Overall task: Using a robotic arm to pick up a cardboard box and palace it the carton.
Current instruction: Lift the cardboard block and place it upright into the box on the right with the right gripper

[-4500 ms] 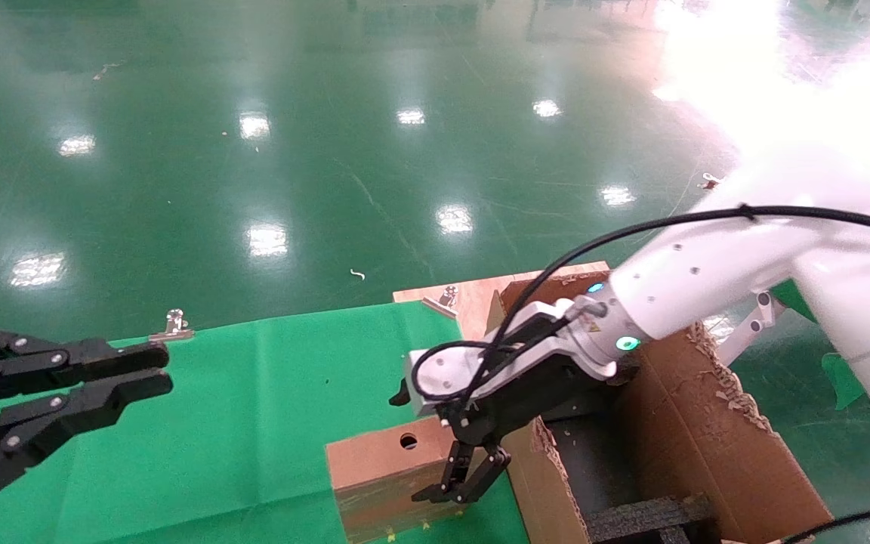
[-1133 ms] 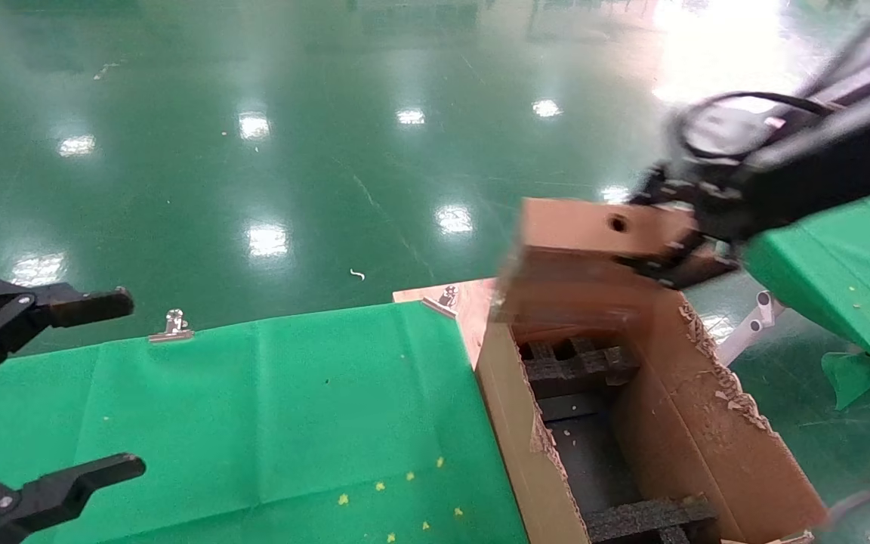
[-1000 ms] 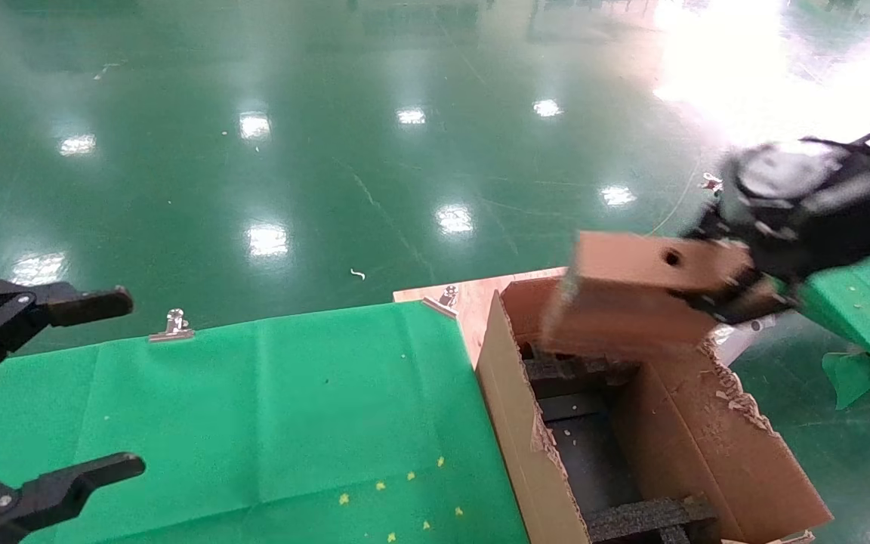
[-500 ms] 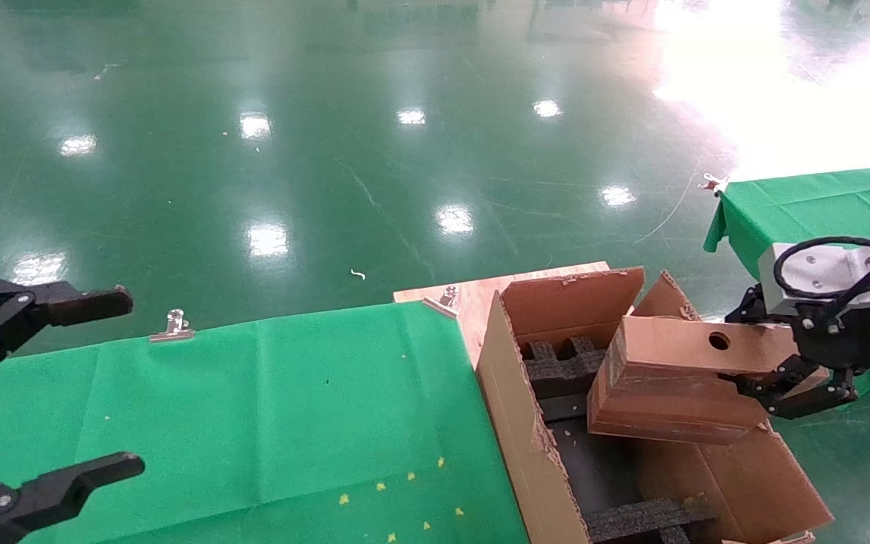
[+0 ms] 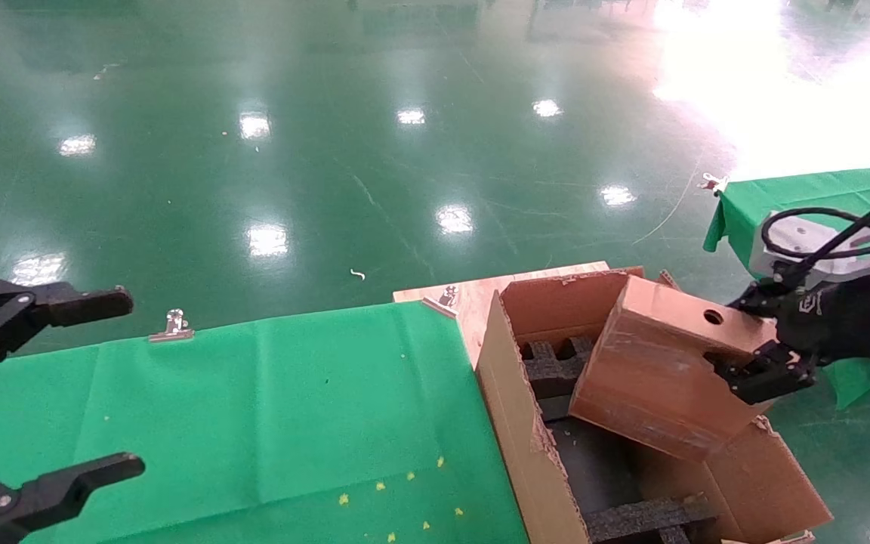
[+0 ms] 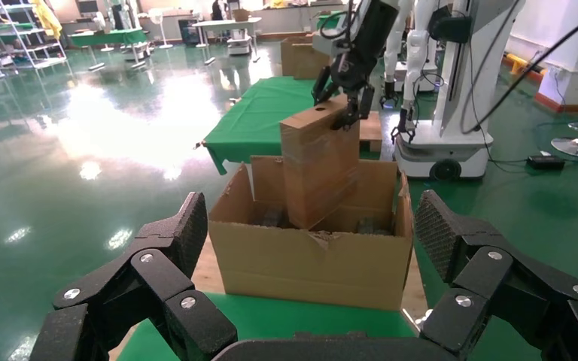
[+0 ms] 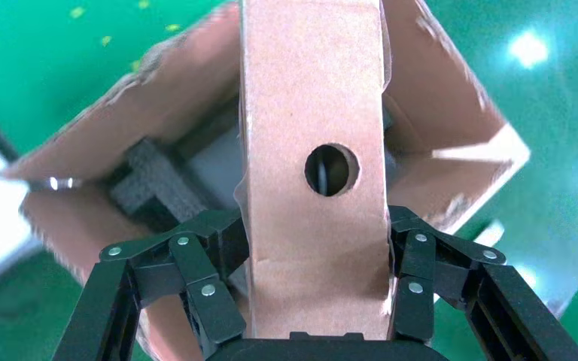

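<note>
While clamped on the cardboard box (image 5: 661, 378) near its holed narrow face, right gripper (image 5: 756, 363) holds it tilted, low end in the carton (image 5: 526, 423) above black foam inserts (image 5: 556, 370). Left gripper (image 5: 65, 385) spread open, empty, over green cloth (image 5: 269, 408).

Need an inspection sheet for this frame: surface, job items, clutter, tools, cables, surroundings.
Surface: green cloth on the table, clipped at its far edge.
Job's things: cardboard box tilted, lower end inside the carton; black foam inserts inside.
Clutter: small yellow specks on the cloth.
Grippers: right tool shut on the cardboard box's upper end; left tool open, parked over the cloth's left side.
Cables: black cable looped above the right wrist.
Surroundings: glossy green floor; second green-covered table behind the carton.
</note>
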`<move>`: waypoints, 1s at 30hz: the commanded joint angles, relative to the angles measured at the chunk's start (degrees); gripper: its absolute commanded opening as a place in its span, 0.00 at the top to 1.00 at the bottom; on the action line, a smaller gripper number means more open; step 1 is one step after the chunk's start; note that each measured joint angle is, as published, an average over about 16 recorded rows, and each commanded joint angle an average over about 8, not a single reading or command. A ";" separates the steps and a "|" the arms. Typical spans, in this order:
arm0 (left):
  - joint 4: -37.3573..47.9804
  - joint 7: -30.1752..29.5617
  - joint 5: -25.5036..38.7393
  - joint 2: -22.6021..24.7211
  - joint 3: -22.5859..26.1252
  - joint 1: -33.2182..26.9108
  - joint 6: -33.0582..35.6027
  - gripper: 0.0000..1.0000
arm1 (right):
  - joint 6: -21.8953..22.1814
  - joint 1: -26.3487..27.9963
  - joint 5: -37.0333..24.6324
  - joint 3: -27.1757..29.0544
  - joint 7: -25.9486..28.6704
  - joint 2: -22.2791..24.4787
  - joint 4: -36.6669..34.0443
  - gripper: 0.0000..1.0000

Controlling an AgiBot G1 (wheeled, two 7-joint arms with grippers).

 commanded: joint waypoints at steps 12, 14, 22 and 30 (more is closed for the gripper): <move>0.00 0.01 -0.01 0.00 0.01 0.00 0.00 0.00 | 7.46 -2.37 -7.33 -2.68 30.92 4.99 8.57 1.00; 0.01 0.01 -0.01 -0.01 0.01 0.00 -0.01 0.00 | 7.99 -2.91 -7.09 -3.06 32.90 5.41 8.74 1.00; 0.02 0.01 -0.02 -0.01 0.01 0.01 -0.01 0.00 | 8.57 -3.50 -6.62 -3.46 34.11 5.80 8.46 1.00; 0.02 0.01 -0.03 -0.01 0.01 0.01 -0.01 0.00 | 12.61 -5.44 -7.93 -4.60 38.04 4.96 7.81 1.00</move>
